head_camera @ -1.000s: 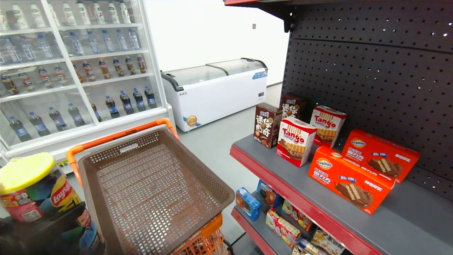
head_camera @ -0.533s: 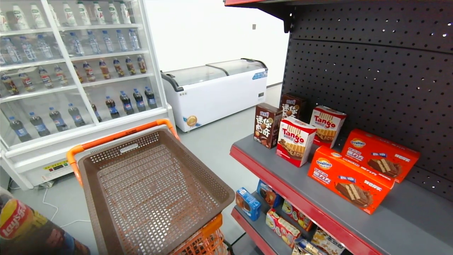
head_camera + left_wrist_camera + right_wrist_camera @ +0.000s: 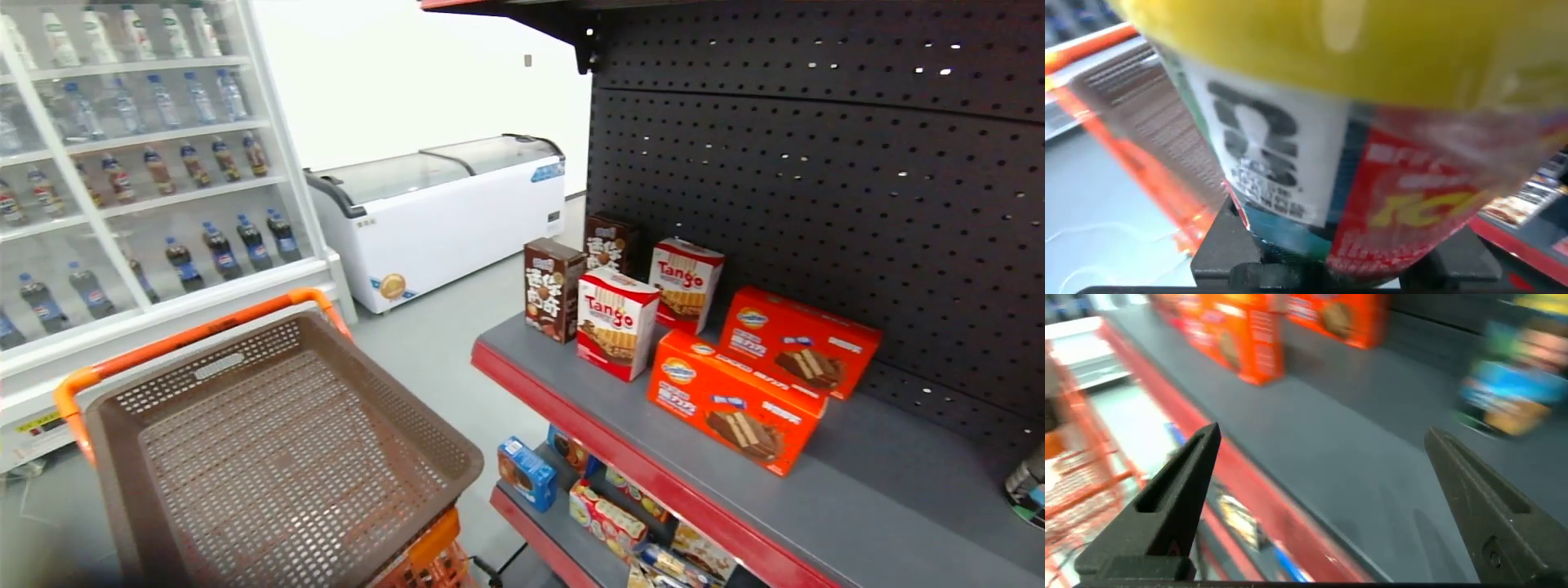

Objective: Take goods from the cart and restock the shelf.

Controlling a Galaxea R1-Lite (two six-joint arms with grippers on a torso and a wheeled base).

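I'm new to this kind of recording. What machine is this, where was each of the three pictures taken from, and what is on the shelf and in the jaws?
This is a wheeled robot with two arms, each ending in a pair of jaws. The large picture comes from a camera on its head. It looks down at a brown cart basket with an orange handle. To the basket's right is a grey shelf bearing brown boxes, red-and-white wafer boxes and orange boxes.

The other two pictures come from cameras on the wrists. In the left wrist picture, the left jaws are closed on a chip canister with a yellow lid. In the right wrist picture, the right jaws are open and empty over the shelf, where a blurred colourful container sits.
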